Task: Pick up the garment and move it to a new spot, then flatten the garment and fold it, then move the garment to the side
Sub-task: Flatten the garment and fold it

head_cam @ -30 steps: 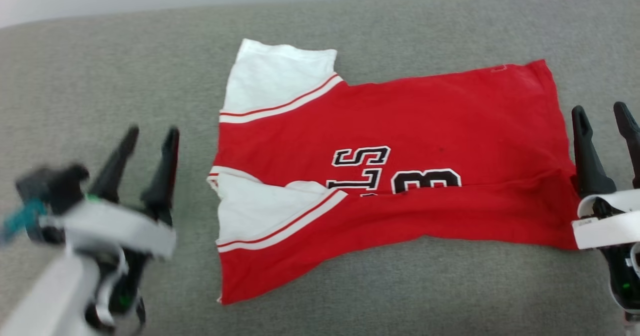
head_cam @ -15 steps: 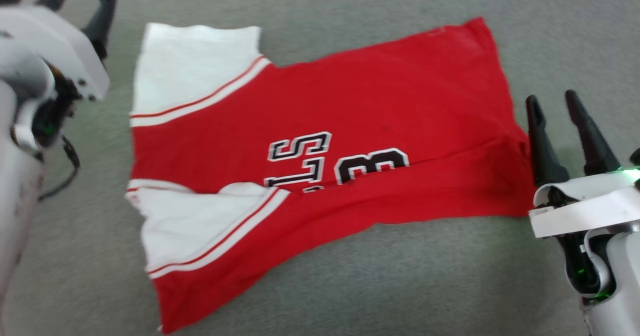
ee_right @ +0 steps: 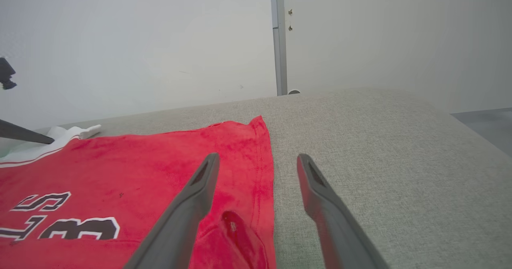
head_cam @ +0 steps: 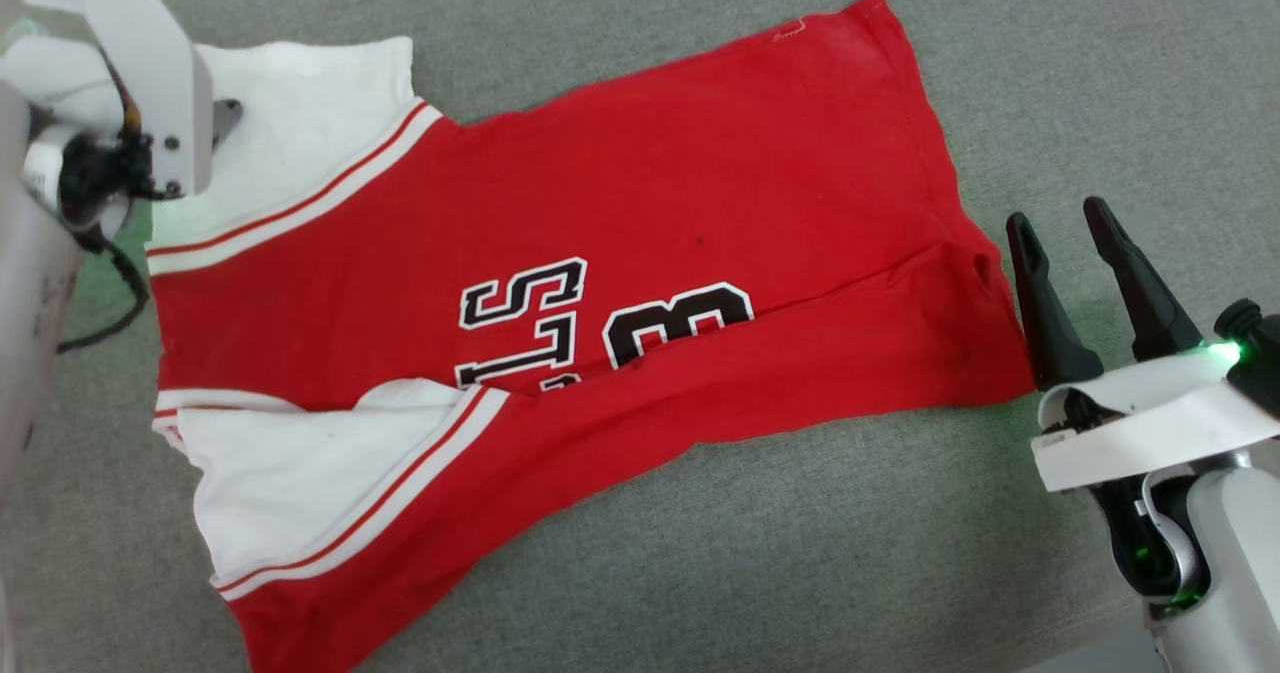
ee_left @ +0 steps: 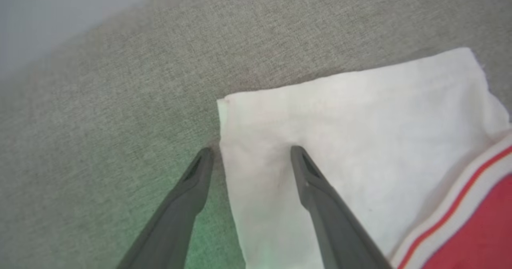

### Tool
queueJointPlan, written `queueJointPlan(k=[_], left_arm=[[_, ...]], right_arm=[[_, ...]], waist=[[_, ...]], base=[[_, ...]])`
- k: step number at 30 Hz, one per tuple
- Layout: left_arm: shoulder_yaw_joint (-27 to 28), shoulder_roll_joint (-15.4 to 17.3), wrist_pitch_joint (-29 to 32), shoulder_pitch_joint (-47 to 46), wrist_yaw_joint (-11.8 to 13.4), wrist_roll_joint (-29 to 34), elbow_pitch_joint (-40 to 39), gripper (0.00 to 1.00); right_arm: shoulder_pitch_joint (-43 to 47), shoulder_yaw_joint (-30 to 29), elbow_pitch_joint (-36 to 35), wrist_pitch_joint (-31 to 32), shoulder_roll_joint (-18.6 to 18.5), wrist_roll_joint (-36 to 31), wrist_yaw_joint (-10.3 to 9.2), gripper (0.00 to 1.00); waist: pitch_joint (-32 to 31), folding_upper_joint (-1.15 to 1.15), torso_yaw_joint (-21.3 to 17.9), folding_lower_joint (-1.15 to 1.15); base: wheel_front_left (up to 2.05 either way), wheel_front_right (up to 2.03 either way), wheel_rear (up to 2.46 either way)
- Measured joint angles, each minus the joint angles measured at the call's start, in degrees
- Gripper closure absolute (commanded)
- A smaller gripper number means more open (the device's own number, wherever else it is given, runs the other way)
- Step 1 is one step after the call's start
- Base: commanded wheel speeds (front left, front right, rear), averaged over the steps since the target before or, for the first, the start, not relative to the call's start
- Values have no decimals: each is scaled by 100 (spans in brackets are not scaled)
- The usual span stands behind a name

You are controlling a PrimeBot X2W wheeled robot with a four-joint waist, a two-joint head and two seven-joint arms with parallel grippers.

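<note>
Garment (head_cam: pixel 620 213) lies mostly flat on grey cushion (head_cam: pixel 820 553), long axis running L-R across me: white end at my L, red hem (head_cam: pixel 950 203) at my R. L pincer (ee_left: pixel 251 151) is wide open w/ nothing held, straddling far sleeve (ee_left: pixel 352 113) edge near its corner, one finger over cushion, other over white cloth. R pincer (head_cam: pixel 1058 215) is also fully open & empty, just beside hem. Each arm has its own end; L looks closer to a grab. Bare cushion all round; wall (ee_right: pixel 160 41) is past the far edge, so near side seems roomier.
</note>
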Motion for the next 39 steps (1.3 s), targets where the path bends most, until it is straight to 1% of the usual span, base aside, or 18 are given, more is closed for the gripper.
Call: queueJointPlan(k=[5, 6, 7, 8, 11, 14, 17, 20, 24, 27, 30, 34, 37, 39], left_arm=[[-132, -53, 89, -173, -24, 31, 80, 0], [-155, -63, 98, -184, -30, 21, 86, 21], [-186, -66, 135, -201, -51, 13, 84, 66], [-216, -70, 160, -222, -53, -7, 79, 100], [-258, -138, 152, -236, -59, -98, 75, 100], [-292, -164, 53, -235, -83, -165, 79, 100], [-342, -165, -16, -235, -83, -237, 66, 100], [-430, -174, -37, -245, -83, -316, 8, 100], [-568, -253, -115, -341, -83, -398, -107, 100], [-656, -310, -215, -407, -83, -453, -168, 100], [-748, -378, -268, -512, -83, -511, -213, 100], [-865, -471, -347, -630, -85, -547, -246, 100], [-938, -548, -421, -688, -85, -646, -268, 100], [-1000, -583, -463, -745, -93, -676, -276, 100]], right_arm=[[-100, 81, -82, -5, -3, -1, 0, 0], [-108, 112, -87, -5, -10, -1, 0, 0], [-116, 140, -97, -5, -22, -1, 0, 0], [-132, 171, -99, -5, -42, -1, 0, 0], [-185, 278, -141, 99, -135, 41, 0, 0], [-450, 402, -170, 426, -291, 66, 0, 0], [-977, 528, -114, 1056, -519, 127, 0, 0], [-1661, 703, 119, 1869, -716, 323, 1, 0], [-2593, 991, 661, 2919, -864, 933, 0, 0], [-3231, 1426, 1202, 3595, -1118, 1062, 1, 0], [-3760, 1715, 1798, 4107, -1168, 1229, 1, 0], [-4280, 2026, 2420, 4612, -1234, 1483, 0, 0], [-4499, 2236, 2747, 4717, -1232, 1658, 1, 0], [-4636, 2414, 2954, 4741, -1292, 1683, 0, 0]], waist=[[109, 0, -9, 0], [125, 0, -14, 0], [138, 0, -18, 0], [147, 0, -18, 0], [153, 0, 14, 0], [147, 0, 59, 0], [141, 0, 104, 0], [144, 0, 166, 0], [197, 0, 307, 0], [261, 0, 427, 0], [340, 0, 546, 1], [451, 0, 699, 0], [520, 0, 808, 0], [570, 0, 872, 0]], base=[[0, 0, 0], [0, 0, 0], [0, 0, 0], [0, 0, 0], [0, 0, 0], [0, 0, 0], [0, 0, 0], [0, 0, 0], [0, 0, 0], [0, 0, 0], [0, 0, 0], [0, 0, 0], [0, 0, 0], [0, 0, 0]])
